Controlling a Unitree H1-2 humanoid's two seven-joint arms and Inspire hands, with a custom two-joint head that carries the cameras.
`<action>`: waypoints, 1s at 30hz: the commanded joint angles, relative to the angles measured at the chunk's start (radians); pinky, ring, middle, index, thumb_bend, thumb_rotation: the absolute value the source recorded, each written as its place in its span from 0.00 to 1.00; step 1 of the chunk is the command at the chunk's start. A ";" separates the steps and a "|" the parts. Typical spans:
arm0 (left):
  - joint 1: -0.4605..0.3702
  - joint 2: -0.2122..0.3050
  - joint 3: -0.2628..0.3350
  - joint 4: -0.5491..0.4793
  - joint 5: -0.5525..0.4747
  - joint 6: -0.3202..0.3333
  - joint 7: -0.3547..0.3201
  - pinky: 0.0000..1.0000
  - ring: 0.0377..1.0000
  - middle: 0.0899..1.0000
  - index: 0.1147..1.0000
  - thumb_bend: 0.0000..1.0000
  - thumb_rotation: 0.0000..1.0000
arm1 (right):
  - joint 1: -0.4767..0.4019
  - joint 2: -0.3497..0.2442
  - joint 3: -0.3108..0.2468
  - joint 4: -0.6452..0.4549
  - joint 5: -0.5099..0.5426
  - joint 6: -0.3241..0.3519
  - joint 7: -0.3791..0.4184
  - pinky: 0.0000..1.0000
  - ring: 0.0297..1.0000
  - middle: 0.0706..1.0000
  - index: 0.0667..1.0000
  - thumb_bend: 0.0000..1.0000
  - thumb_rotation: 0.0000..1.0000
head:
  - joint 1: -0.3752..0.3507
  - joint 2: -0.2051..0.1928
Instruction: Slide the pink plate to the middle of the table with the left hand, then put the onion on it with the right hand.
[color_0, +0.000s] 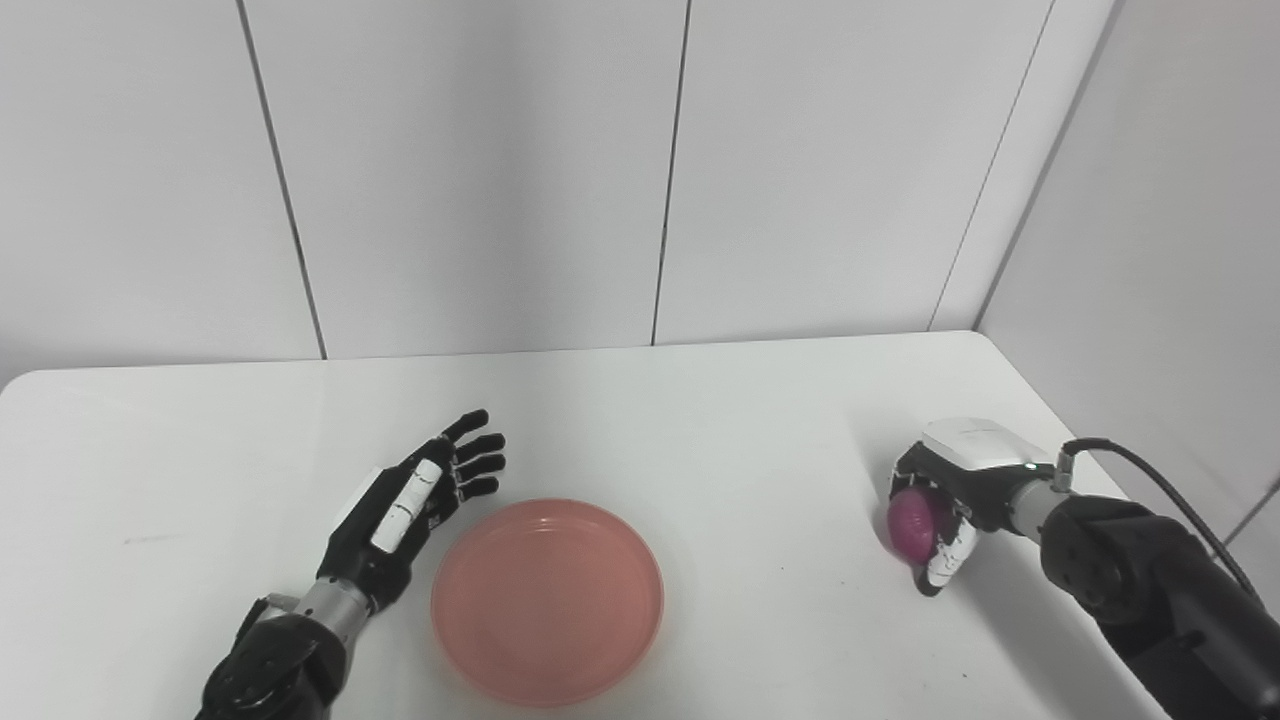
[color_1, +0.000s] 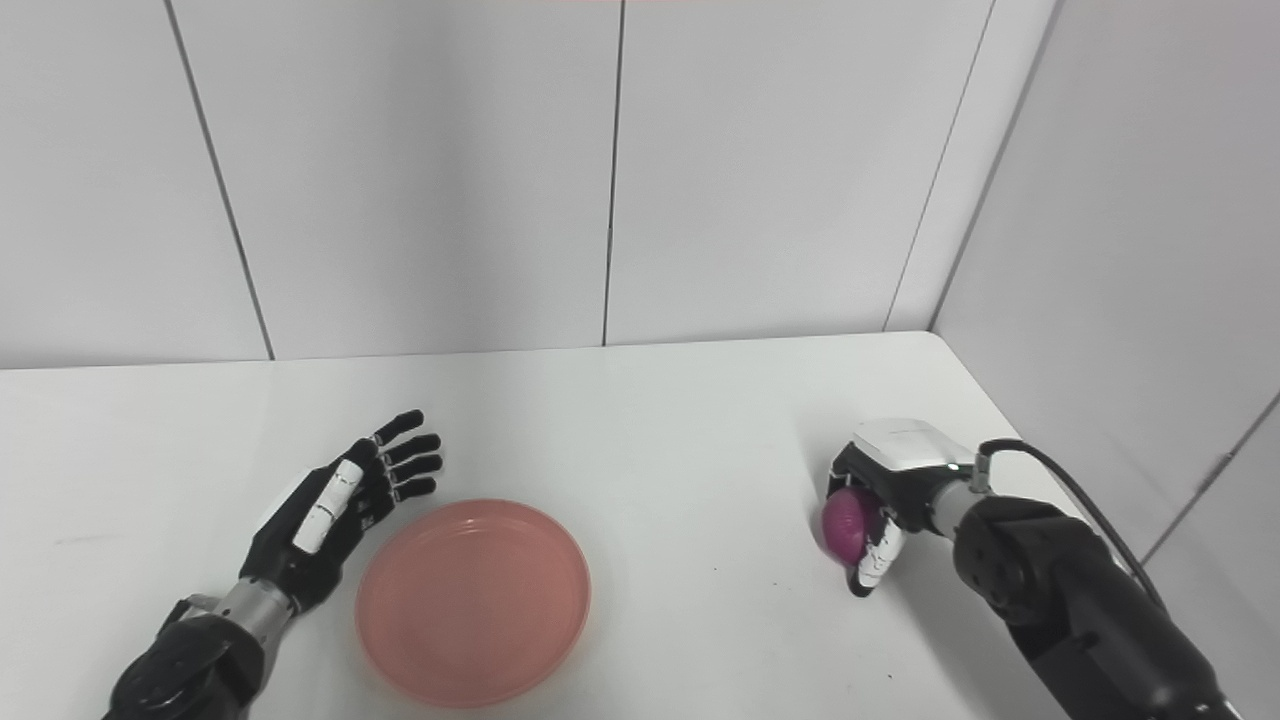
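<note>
White panelled walls (color_0: 480, 170) meet in a corner behind a plain white table (color_0: 700, 420). On its near left side, the left hand (color_0: 415, 500) lies stretched out flat, fingers straight and slightly spread, holding nothing, just beside the left rim of the plate (color_0: 547, 600). That plate is pink, round and shallow, sitting near the front edge around the middle. Well apart, on the right side, the right hand (color_0: 945, 505) has its fingers curled around the onion (color_0: 912, 527), a glossy purple ball low over the table.
</note>
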 joint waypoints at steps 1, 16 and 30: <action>0.066 0.004 -0.006 0.090 0.023 0.077 0.011 0.83 0.83 0.82 0.84 0.82 0.80 | -0.024 -0.022 -0.031 -0.040 0.018 -0.033 -0.018 0.33 0.40 0.39 0.50 0.52 0.00 | 0.000 0.000; 0.062 -0.004 -0.007 0.105 0.024 0.064 0.012 0.82 0.83 0.82 0.83 0.83 0.80 | -0.105 -0.005 -0.049 -0.228 0.034 -0.033 0.049 0.27 0.33 0.36 0.49 0.52 0.00 | 0.010 -0.006; 0.073 -0.027 -0.022 0.096 0.042 0.052 0.027 0.82 0.83 0.84 0.84 0.83 0.82 | -0.178 0.091 -0.011 -0.329 0.031 -0.051 0.078 0.23 0.28 0.41 0.47 0.53 0.00 | 0.071 -0.038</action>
